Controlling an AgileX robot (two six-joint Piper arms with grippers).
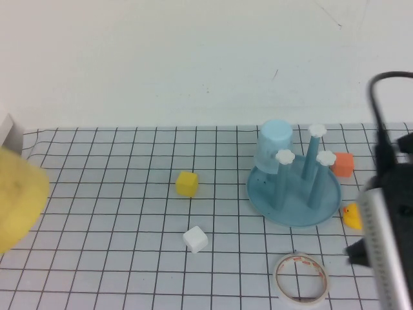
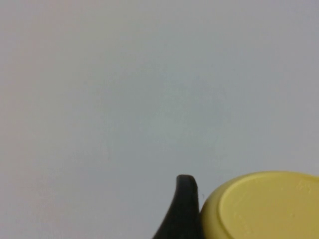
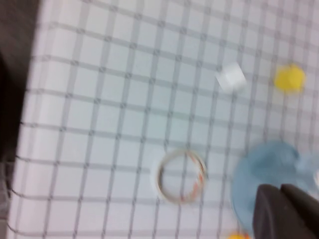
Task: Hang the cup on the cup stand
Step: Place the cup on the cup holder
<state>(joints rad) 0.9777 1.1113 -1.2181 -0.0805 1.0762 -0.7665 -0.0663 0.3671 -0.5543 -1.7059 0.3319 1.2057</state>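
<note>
The plain yellow plastic tapered cup (image 1: 19, 200) sits at the far left edge of the high view, raised close to the camera; in the left wrist view I see the left gripper (image 2: 199, 219) clenched on it, one dark finger (image 2: 182, 209) pressed against its wall. The cup stand (image 1: 294, 194), a round blue-grey dish with upright pegs under white flower caps, lies well to the right and already carries a pale blue translucent cup (image 1: 273, 147) inverted on a rear peg. The right gripper (image 3: 286, 211) hovers near the stand and a roll of clear tape (image 1: 301, 278); it is clenched on nothing. To do this step well, I would carry the cup across high, keep it inverted, and lower it squarely over a free front peg (image 1: 282, 181)
</note>
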